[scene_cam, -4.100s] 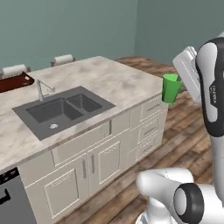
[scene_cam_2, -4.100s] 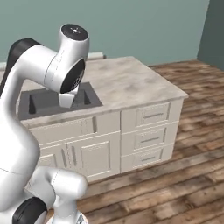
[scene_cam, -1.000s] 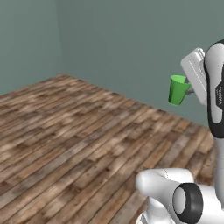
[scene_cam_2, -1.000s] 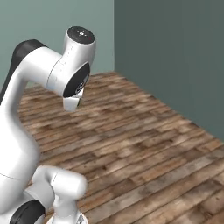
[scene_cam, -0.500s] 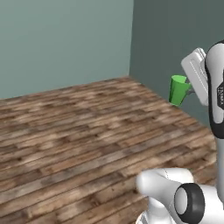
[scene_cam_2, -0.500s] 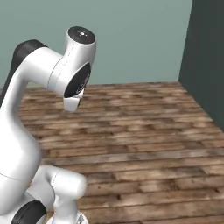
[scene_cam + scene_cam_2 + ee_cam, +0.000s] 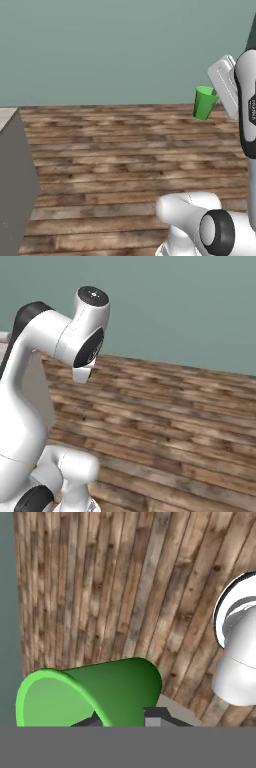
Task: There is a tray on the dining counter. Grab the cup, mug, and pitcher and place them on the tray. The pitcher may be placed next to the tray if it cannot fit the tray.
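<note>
The bright green cup (image 7: 203, 102) hangs high above the wooden floor, tilted, at the right of the left base view. My gripper (image 7: 214, 96) is shut on its rim, with the white hand just right of it. In the hand view the cup (image 7: 95, 692) lies on its side with its open mouth toward the lower left. The gripper (image 7: 125, 718) clamps it at the bottom edge, one fingertip (image 7: 156, 716) showing beside the cup's wall. The tray, mug and pitcher are out of view.
Brown plank floor (image 7: 120, 145) stretches ahead to a teal wall (image 7: 110, 50). The grey end of the dining counter stands at the left edge of the left base view. My white arm (image 7: 75, 341) rises at the left of the right base view.
The whole picture has swung, so the base has turned: the wall corner slid to the far right edge and the grey end of the dining counter came in at the left. The cup stays in the gripper.
</note>
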